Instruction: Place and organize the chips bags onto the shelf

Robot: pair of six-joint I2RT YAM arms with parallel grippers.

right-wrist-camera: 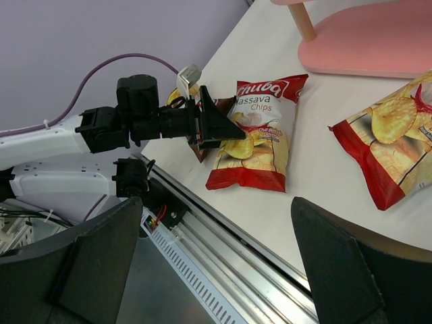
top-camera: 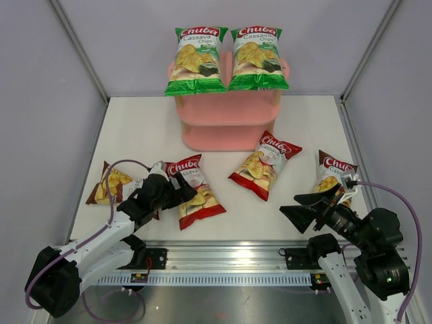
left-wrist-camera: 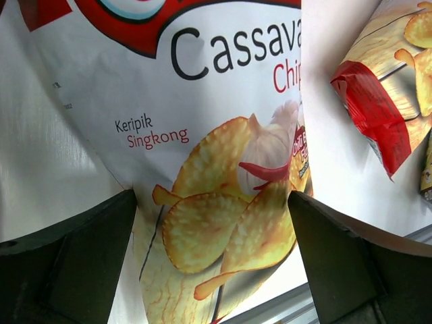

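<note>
**Asker:** While your left gripper (left-wrist-camera: 212,199) hangs low over the table (right-wrist-camera: 304,182), where is the red bag (left-wrist-camera: 202,121)?

**Me:** It is right in the gap between my fingers (left-wrist-camera: 74,263), lying flat beneath them. They are spread as wide as they go and hold nothing. One finger stands at each long side of the bag. From my wrist view I cannot tell whether the tips touch the foil.

**Asker:** Which way does it point?

**Me:** Its long axis runs straight out from my palm, crossing the line between the two fingers. The logo end lies farthest ahead of the tips. The printed chips are nearest my palm, slightly slanted.

**Asker:** Anything beside it?

**Me:** A second red bag (left-wrist-camera: 378,101) lies beyond the finger on the right of that view, apart from the first. Its red bottom band is turned toward that finger.

**Asker:** And the right gripper (right-wrist-camera: 216,200)?

**Me:** It is spread just as wide and is empty. Both red bags lie well ahead of its tips. The shelf (top-camera: 229,128) stands far ahead of both pairs of fingers, with two green bags (top-camera: 196,61) side by side on top.
</note>
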